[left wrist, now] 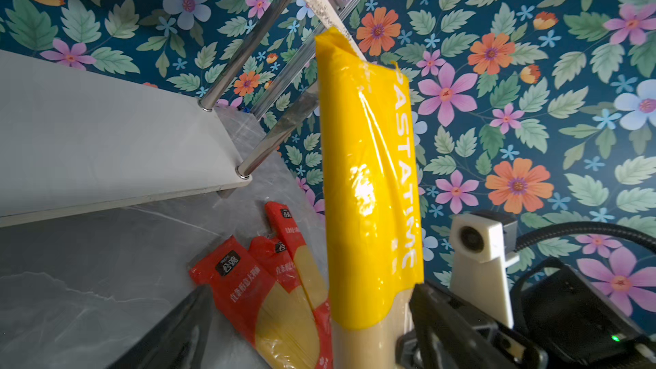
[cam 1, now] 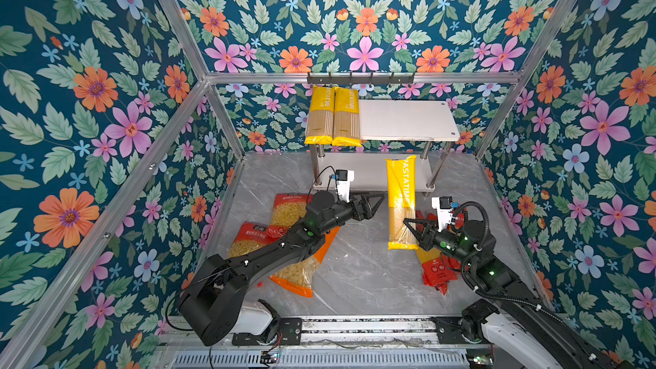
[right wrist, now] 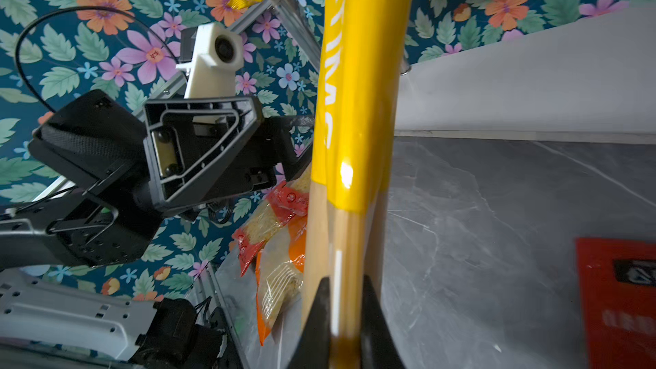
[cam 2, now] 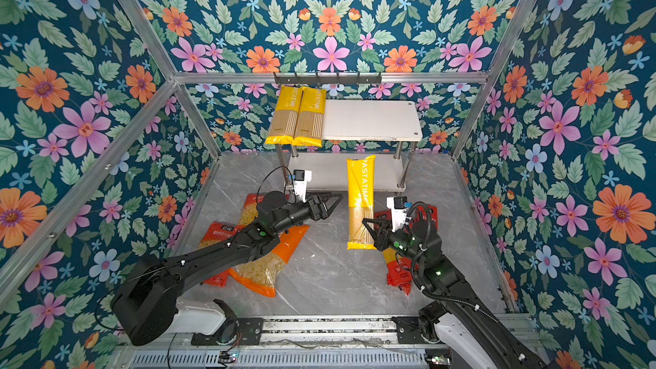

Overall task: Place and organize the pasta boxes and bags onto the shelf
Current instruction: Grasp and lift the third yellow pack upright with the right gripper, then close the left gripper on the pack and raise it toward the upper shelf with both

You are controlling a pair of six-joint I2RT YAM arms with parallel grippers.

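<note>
Marble tabletop (cam 1: 355, 271), raised PASTATIME pack (cam 1: 401, 193), macaroni bags (cam 1: 285, 212)

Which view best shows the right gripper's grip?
Right wrist view: close up, the right gripper pinches the PASTATIME pack at its clear end. In both top views it is small; left wrist view catches part.

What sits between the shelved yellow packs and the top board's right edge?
Nothing: in both top views the top board is bare beyond the yellow packs.
</note>
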